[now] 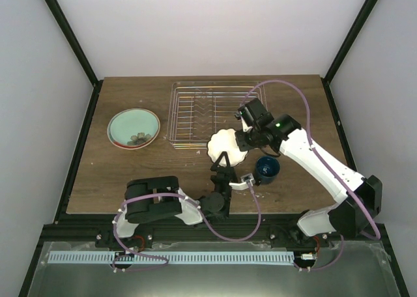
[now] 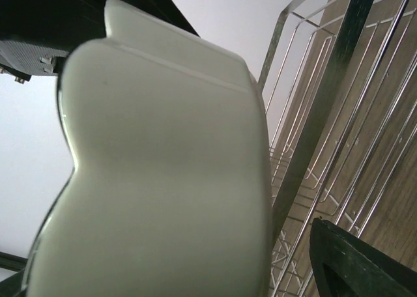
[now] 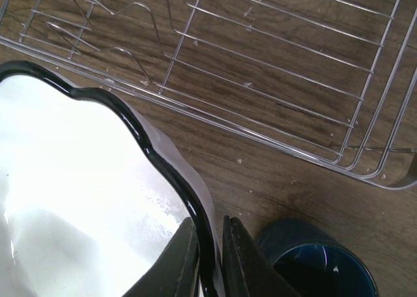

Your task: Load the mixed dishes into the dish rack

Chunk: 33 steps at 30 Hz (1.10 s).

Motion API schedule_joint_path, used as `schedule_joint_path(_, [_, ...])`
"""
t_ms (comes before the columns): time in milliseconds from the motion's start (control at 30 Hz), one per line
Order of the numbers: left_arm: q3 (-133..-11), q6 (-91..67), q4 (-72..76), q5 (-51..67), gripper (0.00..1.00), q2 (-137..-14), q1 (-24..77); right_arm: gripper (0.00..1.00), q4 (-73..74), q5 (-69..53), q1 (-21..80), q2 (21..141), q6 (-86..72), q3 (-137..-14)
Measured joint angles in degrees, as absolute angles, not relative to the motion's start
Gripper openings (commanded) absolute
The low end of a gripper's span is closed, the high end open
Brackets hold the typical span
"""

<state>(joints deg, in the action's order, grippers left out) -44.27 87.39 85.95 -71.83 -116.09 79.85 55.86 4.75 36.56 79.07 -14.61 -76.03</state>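
Observation:
A white scalloped dish (image 1: pixel 227 145) with a dark rim is held off the table just in front of the dish rack (image 1: pixel 195 111). My right gripper (image 1: pixel 246 139) is shut on its rim (image 3: pixel 210 258), one finger inside and one outside. The left gripper (image 1: pixel 223 161) stands open at the dish's near edge. In the left wrist view the dish (image 2: pixel 163 180) fills the frame, and one dark finger (image 2: pixel 355 261) stays apart from it. The other finger is hidden. A dark blue mug (image 1: pixel 268 169) stands upright on the table right of the dish. A pale-green, red-rimmed plate (image 1: pixel 133 127) lies at the left.
The silver wire rack (image 3: pixel 273 69) holds no dishes in view, and its near rail runs close behind the held dish. The mug (image 3: pixel 319 264) sits in front and to the right of the right gripper's fingers. Black frame posts edge the wooden table.

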Motion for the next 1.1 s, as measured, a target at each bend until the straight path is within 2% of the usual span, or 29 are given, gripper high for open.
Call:
schedule_joint_path(167, [-44.3,87.4,86.0,-71.7,0.82,-116.2,79.9,0.01,56.9,4.7,36.6,79.3,-14.6,-76.0])
schedule_joint_path(400, [-44.3,87.4,86.0,-71.7,0.77,-116.2,79.9,0.01,57.4,5.2,36.6,80.5,-14.7,-76.0])
schedule_joint_path(1100, [-44.5,87.2,86.0,-71.9,0.77,-117.3,81.3,0.01,55.3,7.6,31.6,82.8,-15.1,-76.5])
